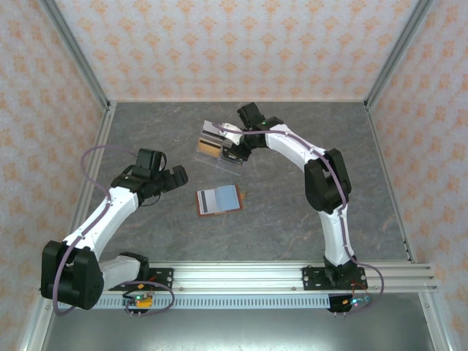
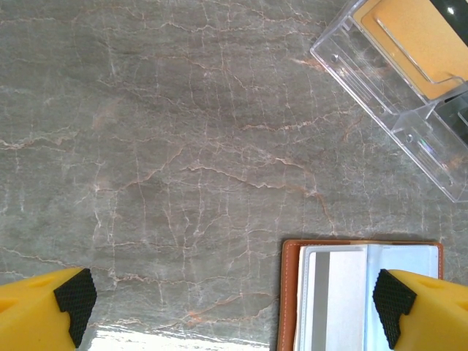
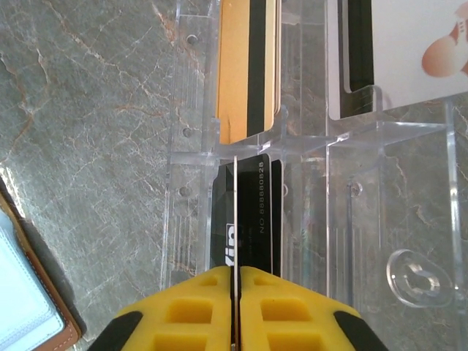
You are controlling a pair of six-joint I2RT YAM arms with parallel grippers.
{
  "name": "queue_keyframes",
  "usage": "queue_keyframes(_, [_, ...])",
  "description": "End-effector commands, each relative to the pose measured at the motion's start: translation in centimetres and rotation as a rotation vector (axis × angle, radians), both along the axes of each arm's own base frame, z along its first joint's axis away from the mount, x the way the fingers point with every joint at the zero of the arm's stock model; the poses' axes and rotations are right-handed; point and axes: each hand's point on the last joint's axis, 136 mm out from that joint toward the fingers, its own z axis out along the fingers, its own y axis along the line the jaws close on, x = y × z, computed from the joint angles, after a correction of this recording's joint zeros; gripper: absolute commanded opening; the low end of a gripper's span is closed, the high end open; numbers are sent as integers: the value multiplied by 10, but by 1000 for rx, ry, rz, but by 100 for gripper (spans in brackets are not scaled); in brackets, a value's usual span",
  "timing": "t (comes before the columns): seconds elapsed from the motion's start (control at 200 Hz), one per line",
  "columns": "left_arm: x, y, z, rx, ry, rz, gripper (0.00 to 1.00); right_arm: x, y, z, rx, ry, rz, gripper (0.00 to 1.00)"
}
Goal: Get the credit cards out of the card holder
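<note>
While the right pincer (image 3: 235, 281) pinches a thin card (image 3: 235, 205) edge-on over the clear tray (image 3: 183, 157), where an orange card (image 3: 238, 58) already sits, the left pincer (image 2: 234, 303) hangs wide apart beside the card holder (image 1: 219, 199), lying open on the tabletop (image 1: 292, 219), grey card (image 2: 340, 300) inside.

Card holder (image 1: 219, 199) open flat mid-tabletop (image 1: 278, 212), grey-blue lining up. At its 12 o'clock I see orange card (image 1: 209, 148), white card (image 3: 409, 51), dark card (image 3: 259, 212); thin card (image 3: 236, 219) edge-on.
</note>
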Motion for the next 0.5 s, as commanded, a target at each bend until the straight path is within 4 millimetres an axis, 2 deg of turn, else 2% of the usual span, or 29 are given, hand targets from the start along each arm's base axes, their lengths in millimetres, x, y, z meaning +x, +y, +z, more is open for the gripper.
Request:
queue_keyframes(0.0, [-3,-2,3,-26,-11,-8,100,8,0,6,-22,-18,-22,15])
queue_keyframes(0.12, [-2,-6,4,-42,-16,-17,100,7,-1,15,-23,-7,-45,22])
queue_keyframes(0.335, [0,-7,5,-49,-16,-19,100,1,-2,51,49,-24,-117,26])
queue_keyframes(0.45, [0,-7,3,-66,-8,10,100,-9,-2,71,105,-13,-232,31])
queue_keyframes(0.495, [-1,-6,3,-68,-5,17,100,-14,-3,73,128,0,-314,34])
